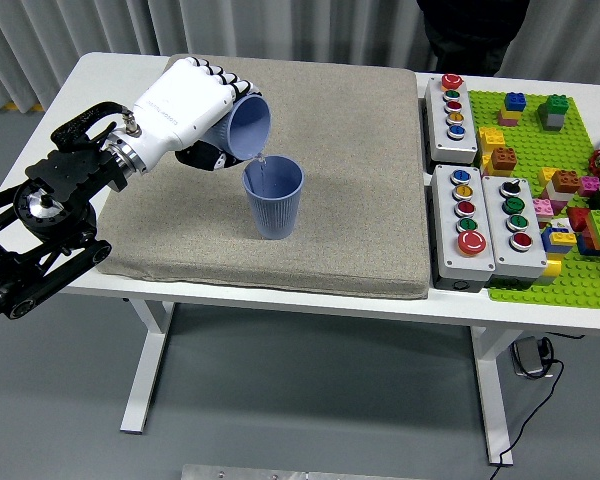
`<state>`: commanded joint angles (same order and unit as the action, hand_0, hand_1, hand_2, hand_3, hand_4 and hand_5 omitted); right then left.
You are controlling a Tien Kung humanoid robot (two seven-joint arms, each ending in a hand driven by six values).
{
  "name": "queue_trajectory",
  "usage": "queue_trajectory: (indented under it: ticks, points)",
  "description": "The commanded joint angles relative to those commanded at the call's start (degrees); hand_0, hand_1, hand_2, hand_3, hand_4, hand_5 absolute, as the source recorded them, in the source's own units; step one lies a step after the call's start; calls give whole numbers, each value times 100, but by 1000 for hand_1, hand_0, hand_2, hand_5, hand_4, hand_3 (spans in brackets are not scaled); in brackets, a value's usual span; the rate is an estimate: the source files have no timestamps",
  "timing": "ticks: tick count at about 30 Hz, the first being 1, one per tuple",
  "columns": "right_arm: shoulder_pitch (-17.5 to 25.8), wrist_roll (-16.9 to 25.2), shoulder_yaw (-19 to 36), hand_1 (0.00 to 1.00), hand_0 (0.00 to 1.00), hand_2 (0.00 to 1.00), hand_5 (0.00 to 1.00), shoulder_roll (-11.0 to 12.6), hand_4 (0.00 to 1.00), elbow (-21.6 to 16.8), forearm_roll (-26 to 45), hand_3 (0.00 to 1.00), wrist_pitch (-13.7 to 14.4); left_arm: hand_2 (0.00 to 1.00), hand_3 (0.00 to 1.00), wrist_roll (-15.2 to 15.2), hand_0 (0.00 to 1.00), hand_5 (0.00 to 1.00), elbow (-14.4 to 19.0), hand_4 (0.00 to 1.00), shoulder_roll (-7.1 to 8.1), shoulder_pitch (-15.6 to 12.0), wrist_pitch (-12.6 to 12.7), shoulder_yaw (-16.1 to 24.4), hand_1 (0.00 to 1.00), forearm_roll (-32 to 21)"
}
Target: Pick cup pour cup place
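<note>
Left hand (185, 105): white, fingers wrapping a blue cup (246, 127), tilting it mouth-down to the right; a thin stream is running from its rim into a second blue ribbed cup (273, 199). That second cup is standing upright on the grey mat (360, 150), near its middle. Mat is lying on the white table (100, 75). Button boxes (478, 215) and a green brick plate (570, 270) are sitting well apart to the right

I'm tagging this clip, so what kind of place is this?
Probably a robotics lab or test bench: a white table with a grey mat, push-button boxes, and a green brick baseplate, where the left hand pours between blue cups.
</note>
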<state>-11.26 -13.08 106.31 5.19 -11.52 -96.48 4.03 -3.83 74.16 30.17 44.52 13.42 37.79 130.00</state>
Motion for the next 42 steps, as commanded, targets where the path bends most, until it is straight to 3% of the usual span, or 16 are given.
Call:
queue_trajectory:
  ticks: [33, 42]
  points:
    - [55, -17, -48, 691, 701, 636, 409, -17, 60, -6, 60, 601, 10, 537, 548, -255, 497, 205, 200, 844, 72, 84, -202, -258, 498, 0]
    - [47, -17, -51, 691, 701, 636, 406, -13, 58, -5, 63, 600, 10, 541, 549, -298, 501, 163, 269, 841, 104, 125, -241, -300, 504, 0]
